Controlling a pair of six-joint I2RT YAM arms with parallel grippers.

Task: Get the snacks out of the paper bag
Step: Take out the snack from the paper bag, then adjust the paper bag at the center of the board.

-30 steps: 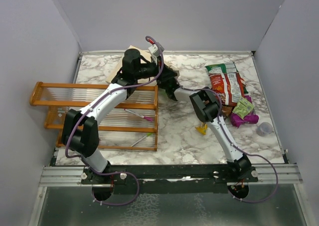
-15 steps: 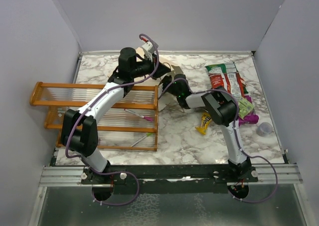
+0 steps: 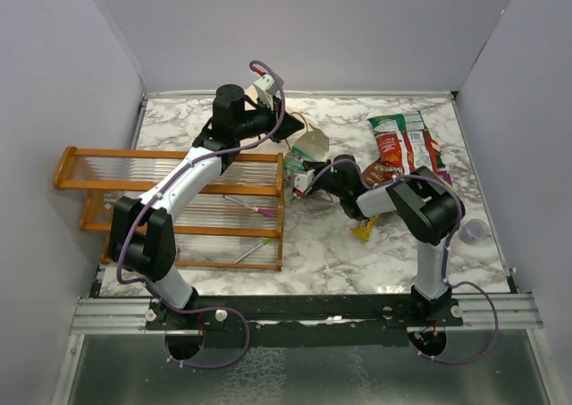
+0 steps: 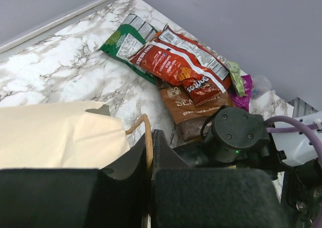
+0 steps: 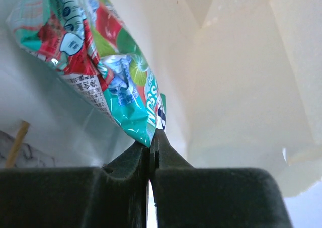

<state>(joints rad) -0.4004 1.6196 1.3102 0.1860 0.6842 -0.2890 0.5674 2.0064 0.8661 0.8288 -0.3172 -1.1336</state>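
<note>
Paper bag (image 4: 55, 132) sits at the far middle of the marble table (image 3: 340, 244), beside the orange wooden rack (image 3: 170, 165), its twine handle (image 4: 146, 135) pinched between the closed jaws of the left gripper (image 4: 150, 152). Inside the bag's mouth, the right gripper (image 5: 149, 140) is clamped on the corner of a teal snack packet (image 5: 105, 62). A red Doritos bag (image 4: 173, 67) and other packets lie heaped on the table to the right.

You get even, diffuse light from overhead: the top view is sharp, with only soft short shadows under the arms on the worktop (image 3: 322, 244) and dull glare off the metal sheet (image 3: 313, 378). In the right wrist view, the paper bag (image 5: 241, 87) interior is washed out near-white and the teal packet (image 5: 100, 72) looks slightly soft. In the left wrist view, the left claw (image 4: 151, 137) is dark and blurred.
</note>
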